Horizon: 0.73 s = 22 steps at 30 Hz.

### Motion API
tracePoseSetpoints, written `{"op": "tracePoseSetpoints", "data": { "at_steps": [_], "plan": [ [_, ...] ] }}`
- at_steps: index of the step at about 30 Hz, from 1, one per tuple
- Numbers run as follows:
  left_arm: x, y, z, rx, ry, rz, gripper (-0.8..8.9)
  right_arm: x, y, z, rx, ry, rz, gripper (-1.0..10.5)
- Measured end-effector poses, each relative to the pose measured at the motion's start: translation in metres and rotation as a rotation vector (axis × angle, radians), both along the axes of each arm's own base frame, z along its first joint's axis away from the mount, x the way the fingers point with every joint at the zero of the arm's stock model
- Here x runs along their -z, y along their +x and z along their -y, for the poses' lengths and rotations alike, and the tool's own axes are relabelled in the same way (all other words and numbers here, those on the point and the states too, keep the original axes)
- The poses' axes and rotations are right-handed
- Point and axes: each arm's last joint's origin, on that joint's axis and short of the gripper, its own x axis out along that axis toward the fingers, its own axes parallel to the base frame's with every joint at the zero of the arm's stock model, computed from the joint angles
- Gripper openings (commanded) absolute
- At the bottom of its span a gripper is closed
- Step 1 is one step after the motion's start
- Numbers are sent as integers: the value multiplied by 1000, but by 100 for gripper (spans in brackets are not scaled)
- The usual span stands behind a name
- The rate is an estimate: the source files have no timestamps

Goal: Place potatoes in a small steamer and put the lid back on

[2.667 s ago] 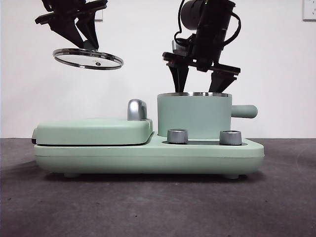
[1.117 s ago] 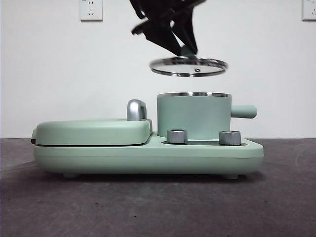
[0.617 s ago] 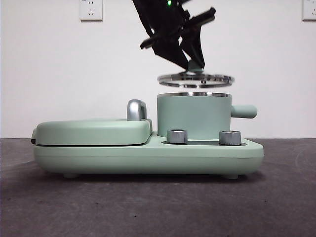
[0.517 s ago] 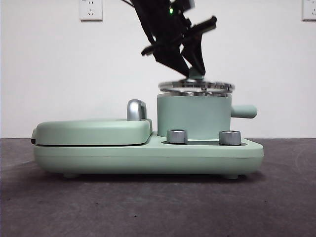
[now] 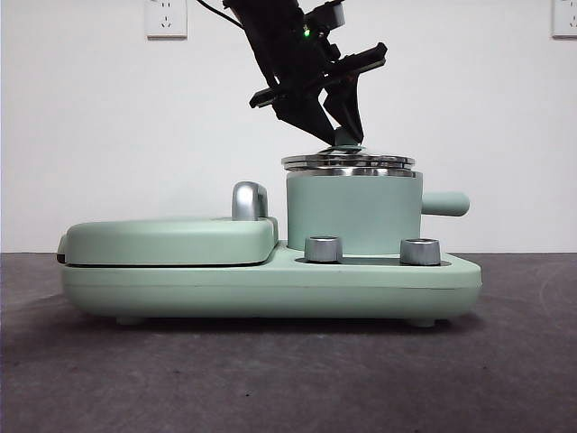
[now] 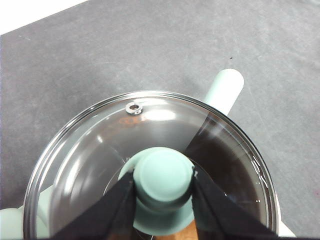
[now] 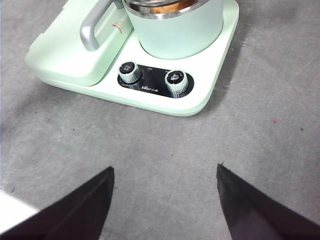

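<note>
Since the earlier front frames the lid [image 5: 348, 162] has travelled from the upper left of the picture across to centre and come down, so that it now lies level on the steel rim of the small steamer [image 5: 353, 215], while the arm that stood over the pot has gone from the front view. Going left to right in the front frame: the flat griddle cover [image 5: 171, 240] with its chrome handle [image 5: 250, 200] sits low at left on the mint-green base [image 5: 270, 284]; at centre the left tool [image 5: 340, 137] reaches down from the top edge, its two jaws clamped on the lid's knob [image 6: 164, 173], as the left wrist view shows plainly; the steamer's stub handle [image 5: 445, 203] points right. A sliver of orange potato [image 7: 162, 8] shows inside the pot at the top of the right wrist view. The right tool [image 7: 164, 200] hangs well apart above the tabletop [image 7: 260, 100], jaws wide and empty. The lid is glass in a steel band: stiff, smooth, probably fragile, and best held only by that small rounded knob, which could slip under a loose pinch. Judged from this, a small shift to the right to seat the lid seems left before the release.
</note>
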Motion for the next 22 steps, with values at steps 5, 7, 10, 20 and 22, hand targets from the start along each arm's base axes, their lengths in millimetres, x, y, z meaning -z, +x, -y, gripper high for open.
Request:
{"op": "tracePoseSetpoints", "data": {
  "at_steps": [5,7,10,20,22],
  "plan": [
    [0,0,0,-8,-9,-9,49,0,0,0,0,0,0,315],
    [0,-1,1,-9,-14,-12,49,0,0,0,0,0,0,315],
    [0,-2,2,-8,-13,-14,49,0,0,0,0,0,0,315],
    [0,-4,4,-3,-13,-18,49,0,0,0,0,0,0,315],
    [1,-5,7,4,-11,-20,49,0,0,0,0,1,1,315]
  ]
}}
